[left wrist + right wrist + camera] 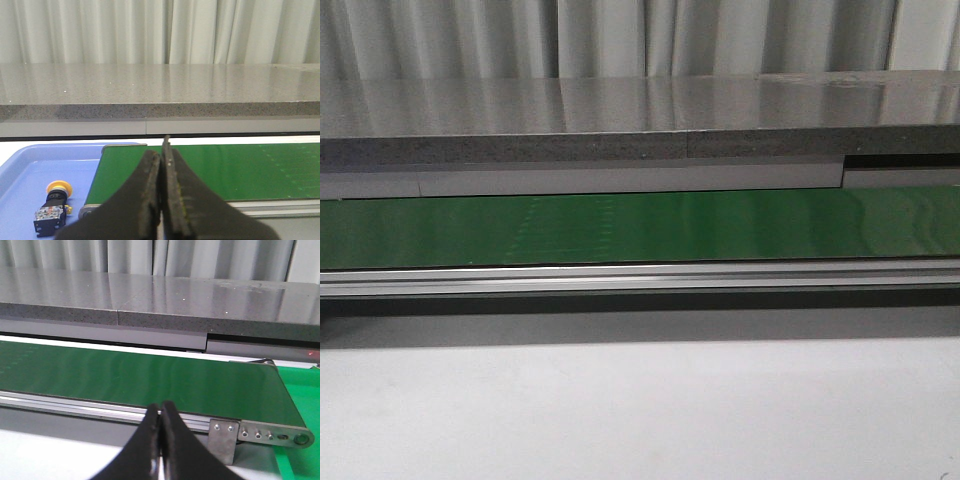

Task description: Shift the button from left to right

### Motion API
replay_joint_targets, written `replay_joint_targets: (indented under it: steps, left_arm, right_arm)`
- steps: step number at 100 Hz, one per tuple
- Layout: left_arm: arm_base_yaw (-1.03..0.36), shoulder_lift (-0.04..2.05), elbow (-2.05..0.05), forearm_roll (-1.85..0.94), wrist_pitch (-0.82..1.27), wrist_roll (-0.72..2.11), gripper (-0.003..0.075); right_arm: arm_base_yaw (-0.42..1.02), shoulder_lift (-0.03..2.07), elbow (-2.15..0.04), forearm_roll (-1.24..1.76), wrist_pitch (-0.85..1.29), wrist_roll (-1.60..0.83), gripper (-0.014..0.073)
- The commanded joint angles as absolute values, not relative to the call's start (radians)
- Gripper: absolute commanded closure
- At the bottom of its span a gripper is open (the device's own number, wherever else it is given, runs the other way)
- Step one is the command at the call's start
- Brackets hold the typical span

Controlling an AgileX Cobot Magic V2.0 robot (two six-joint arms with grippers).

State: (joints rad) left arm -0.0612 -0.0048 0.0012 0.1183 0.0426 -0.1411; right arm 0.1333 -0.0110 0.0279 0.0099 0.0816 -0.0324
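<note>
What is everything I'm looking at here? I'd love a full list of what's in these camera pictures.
Small push button with a round yellow-orange cap on a black boxy body: one, lying in the blue tray, beside the belt's left end.
Shallow blue plastic tray: one, at the belt's left end.
Green conveyor belt in a silver metal frame: one, running left to right across the table.
Green surface: one, past the belt's right end.
Speckled grey stone-like shelf: one, behind and above the belt.
Pale pleated curtain: at the back.
White tabletop: one, in front of the belt.
Left gripper: one, black, fingers shut, empty.
Right gripper: one, black, fingers shut, empty.
</note>
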Motion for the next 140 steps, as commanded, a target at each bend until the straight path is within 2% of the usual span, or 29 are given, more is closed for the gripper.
replay_joint_targets:
  steps: [1, 60, 86, 119, 140]
  left_arm:
    - [-0.059, -0.034, 0.037, 0.112, -0.037, -0.15, 0.074]
    - [-0.059, -0.028, -0.002, 0.111, -0.022, -0.15, 0.074]
    - [-0.059, 0.114, -0.21, 0.087, 0.19, -0.15, 0.074]
    - [-0.059, 0.441, -0.591, 0.116, 0.473, -0.15, 0.074]
    - [-0.059, 0.615, -0.754, 0.114, 0.598, -0.15, 0.074]
  right_arm:
    - [0.132, -0.032, 0.012, 0.0, -0.006, -0.033, 0.0662]
    - [0.132, -0.032, 0.012, 0.0, -0.006, -0.033, 0.0662]
    - [0.132, -0.032, 0.012, 0.0, -0.006, -0.033, 0.0662]
    - [0.132, -0.032, 0.012, 0.0, -0.006, -0.033, 0.0662]
    - [0.132, -0.032, 0.012, 0.0, -0.006, -0.033, 0.0662]
